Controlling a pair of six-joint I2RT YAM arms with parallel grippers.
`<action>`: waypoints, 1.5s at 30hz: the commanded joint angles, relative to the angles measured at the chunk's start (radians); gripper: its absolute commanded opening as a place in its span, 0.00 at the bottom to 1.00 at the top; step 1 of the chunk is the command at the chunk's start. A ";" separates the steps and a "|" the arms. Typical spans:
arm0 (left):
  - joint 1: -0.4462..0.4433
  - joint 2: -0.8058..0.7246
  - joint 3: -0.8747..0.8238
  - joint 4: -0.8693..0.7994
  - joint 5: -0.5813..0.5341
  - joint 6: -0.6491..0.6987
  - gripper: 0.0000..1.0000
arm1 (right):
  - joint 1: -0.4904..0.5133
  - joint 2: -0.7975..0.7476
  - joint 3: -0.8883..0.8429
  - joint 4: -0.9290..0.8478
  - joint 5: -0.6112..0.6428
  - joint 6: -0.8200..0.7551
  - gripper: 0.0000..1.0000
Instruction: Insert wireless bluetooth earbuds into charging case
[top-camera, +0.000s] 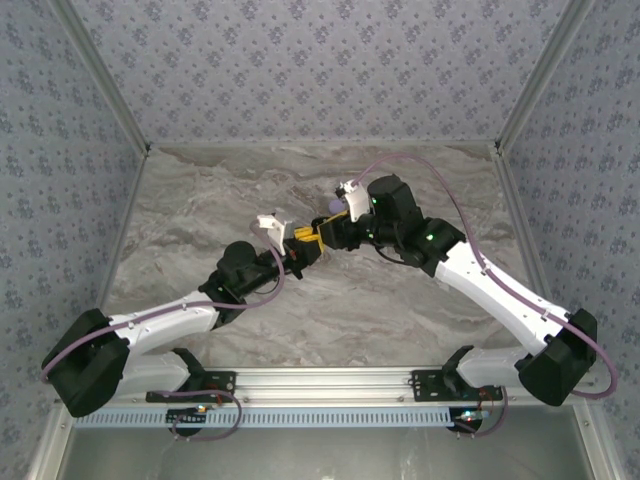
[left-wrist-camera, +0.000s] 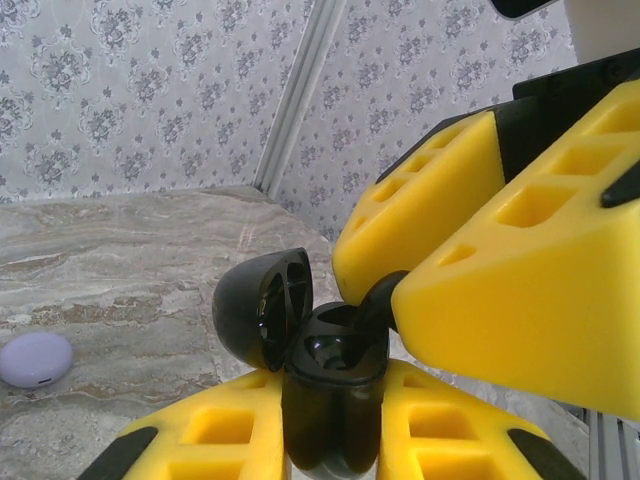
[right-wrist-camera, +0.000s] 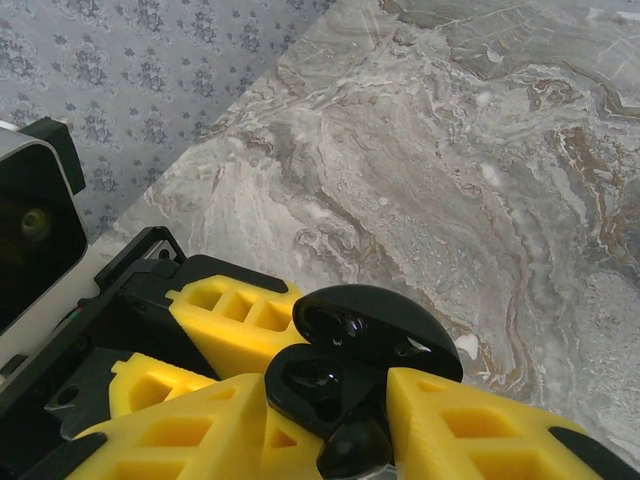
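Top external: arms are bent inward, left end effector and right end effector tip to tip. Left wrist: the open charging case is clamped by the left end effector. Right wrist: an earbud is released by the right end effector at the case's cavity.

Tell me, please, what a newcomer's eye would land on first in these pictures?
The two yellow-fingered grippers meeting mid-table: the left gripper clamps the open charging case, lid swung back. The right gripper releases a black earbud at the case's mouth. A lilac disc lies alone on the marble table nearby.
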 joint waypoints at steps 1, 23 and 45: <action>-0.008 -0.005 0.036 0.008 0.017 0.016 0.20 | 0.009 -0.009 0.038 -0.023 0.029 -0.012 0.44; -0.007 -0.049 0.019 -0.034 -0.059 0.026 0.19 | 0.010 -0.025 0.038 -0.112 0.156 -0.024 0.49; -0.008 -0.118 0.019 -0.149 -0.043 0.107 0.19 | -0.013 -0.020 0.041 -0.147 0.321 0.043 0.50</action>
